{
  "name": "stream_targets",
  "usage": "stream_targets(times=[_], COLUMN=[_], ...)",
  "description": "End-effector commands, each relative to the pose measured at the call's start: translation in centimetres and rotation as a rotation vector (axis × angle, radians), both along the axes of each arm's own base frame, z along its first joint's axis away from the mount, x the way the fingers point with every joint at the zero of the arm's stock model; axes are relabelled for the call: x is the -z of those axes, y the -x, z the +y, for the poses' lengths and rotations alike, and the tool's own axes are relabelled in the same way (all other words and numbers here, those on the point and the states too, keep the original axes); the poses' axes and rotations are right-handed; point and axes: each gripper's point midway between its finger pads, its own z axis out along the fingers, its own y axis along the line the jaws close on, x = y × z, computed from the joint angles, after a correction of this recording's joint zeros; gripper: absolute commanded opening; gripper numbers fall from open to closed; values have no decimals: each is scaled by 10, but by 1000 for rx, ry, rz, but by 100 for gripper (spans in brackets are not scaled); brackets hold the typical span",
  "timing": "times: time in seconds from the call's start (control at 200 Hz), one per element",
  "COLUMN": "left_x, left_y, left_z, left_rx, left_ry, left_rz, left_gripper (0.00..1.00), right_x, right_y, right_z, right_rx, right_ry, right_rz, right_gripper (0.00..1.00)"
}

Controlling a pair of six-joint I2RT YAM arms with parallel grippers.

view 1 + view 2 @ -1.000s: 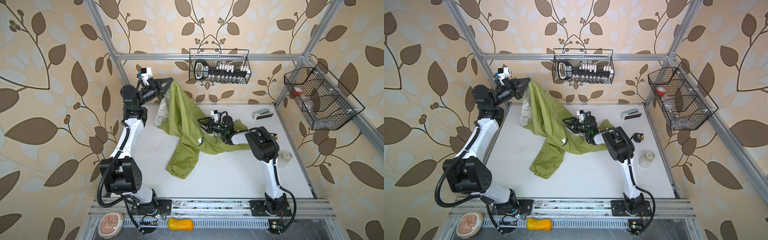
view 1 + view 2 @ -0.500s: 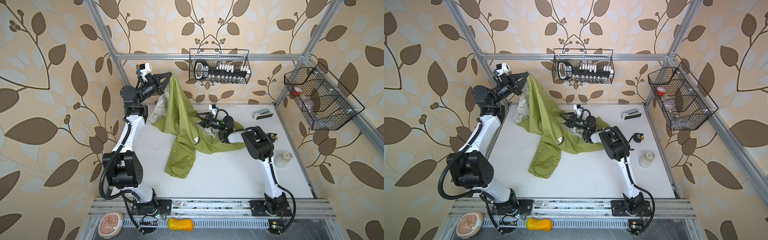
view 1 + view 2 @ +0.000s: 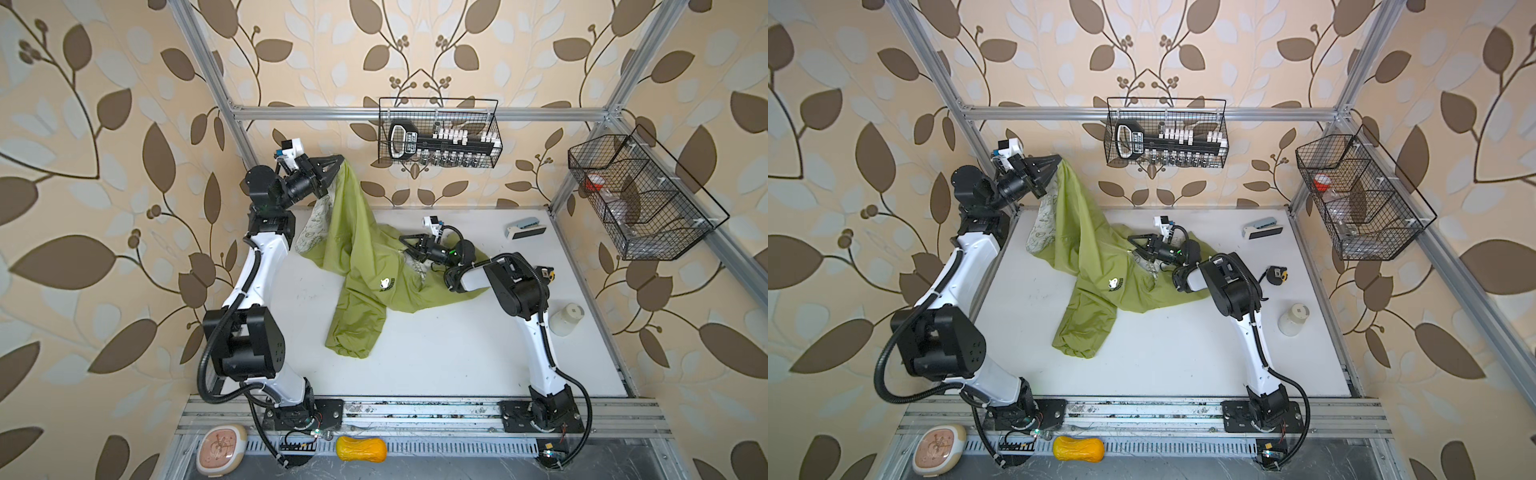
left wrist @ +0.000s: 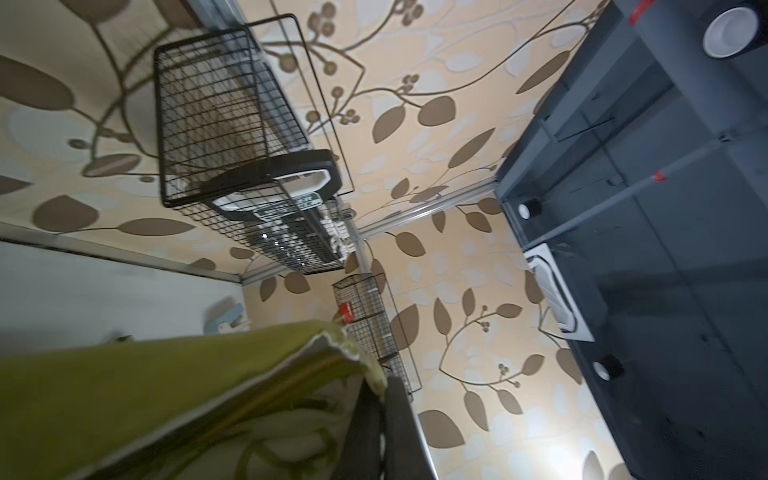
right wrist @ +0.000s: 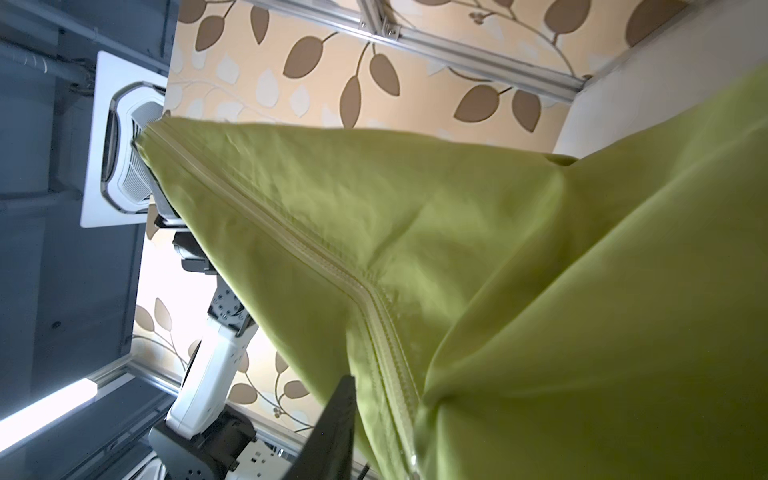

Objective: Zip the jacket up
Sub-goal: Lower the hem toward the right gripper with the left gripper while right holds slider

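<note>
The left pincer [image 3: 340,161] is pressed together on an edge of the jacket [image 3: 361,266], held high. Below it the cloth hangs to the desk [image 3: 457,345] and drapes across to the right pincer [image 3: 406,248]. That pincer has the zipper [image 5: 316,253] line running between its fingers, but whether it pinches I cannot tell. The step looks like tensioning the zip. Next comes gripping the slider and drawing it towards the left pincer.

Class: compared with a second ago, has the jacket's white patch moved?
Yes, slightly. The patch on the jacket has slid toward the left arm's side, away from the white cup, which stayed put.
</note>
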Motion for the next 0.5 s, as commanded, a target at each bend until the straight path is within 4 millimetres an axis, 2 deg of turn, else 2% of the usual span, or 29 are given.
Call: stream_targets(times=[0.0,0.05,0.07,0.08,0.15,0.2,0.22,0.245,0.295,0.395,0.495], left_x=[21,39,45,48,73,91,99,108,127,161,180], left_y=[29,30,30,30,33,38,41,44,55,82,113], left_z=[15,24,27,28,37,42,44,46,50,68,90], left_rx=[-156,-202,-217,-224,-252,-268,-275,-282,-292,-349,-442], left_ry=[-274,-321,-338,-348,-391,-421,-432,-445,-473,-539,-635], left_rz=[2,62,87,97,184,247,274,300,362,494,557], left_gripper=[0,0,4,6,35,49,62,68,72,74,76], right_x=[-57,-63,-66,-60,-59,-56,-55,-54,-51,-40,-25], right_y=[11,12,13,15,19,22,23,24,27,34,42], right_z=[-19,-20,-20,-20,-19,-19,-19,-19,-18,-12,-5], right_rx=[10,5,3,3,1,3,7,9,12,11,10], right_ry=[-66,-65,-64,-58,-40,-26,-23,-17,-3,38,87], right_rz=[-121,-128,-131,-114,-104,-96,-91,-89,-78,-63,-47], right_gripper=[15,6,3,1,0,0,0,0,0,0,0])
